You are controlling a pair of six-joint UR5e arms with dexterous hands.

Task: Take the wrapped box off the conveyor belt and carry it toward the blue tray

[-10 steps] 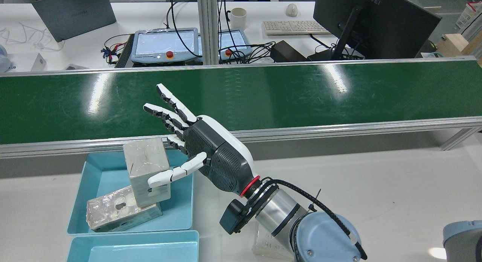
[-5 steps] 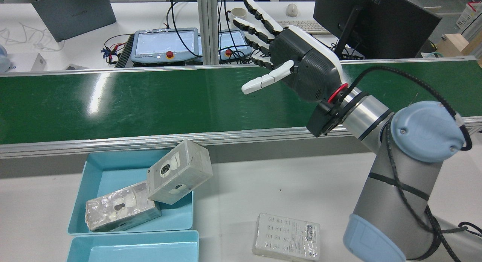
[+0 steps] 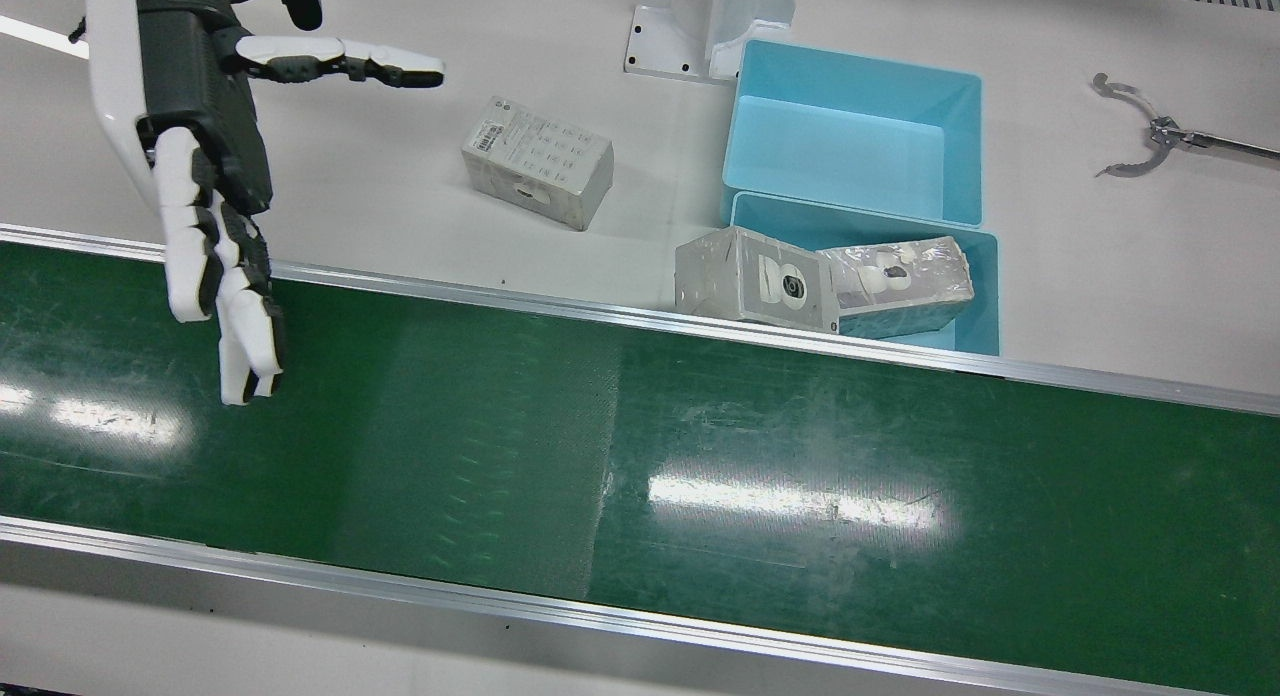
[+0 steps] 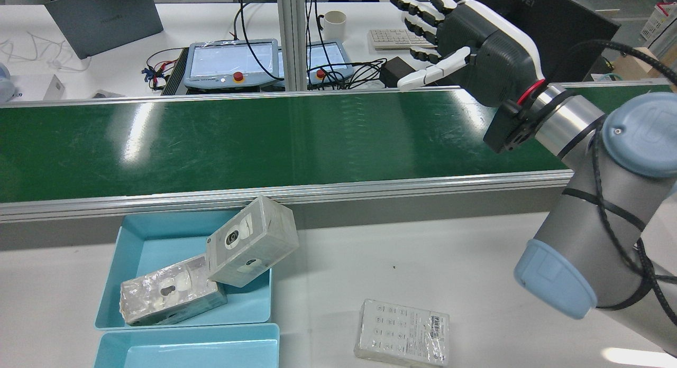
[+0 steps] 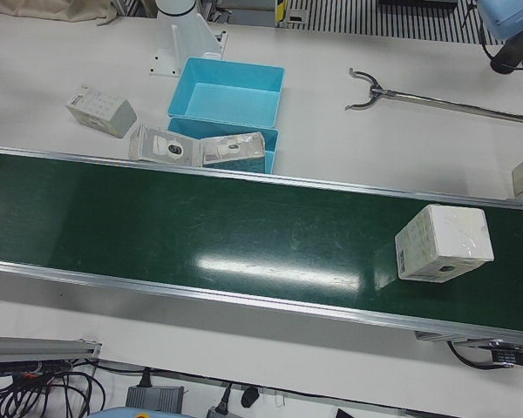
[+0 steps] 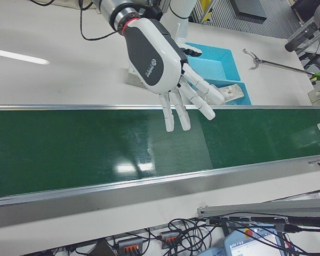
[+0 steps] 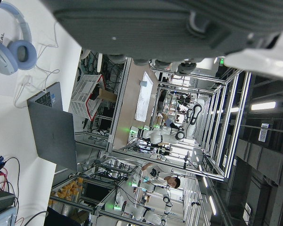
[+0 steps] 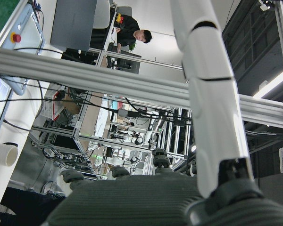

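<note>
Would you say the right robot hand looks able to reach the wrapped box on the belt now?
Probably not: the open right robot hand hovers at the belt end opposite the wrapped box, though nothing covers it.

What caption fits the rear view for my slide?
Right hand open above the conveyor belt; one wrapped box tilted on the blue tray rim.

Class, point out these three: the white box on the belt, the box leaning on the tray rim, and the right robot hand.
White box (image 5: pixel 443 243), left-front view, top face.
Leaning box (image 4: pixel 250 242), rear view, printed face.
Right robot hand (image 6: pixel 152 56), right-front view, back of the palm.
</note>
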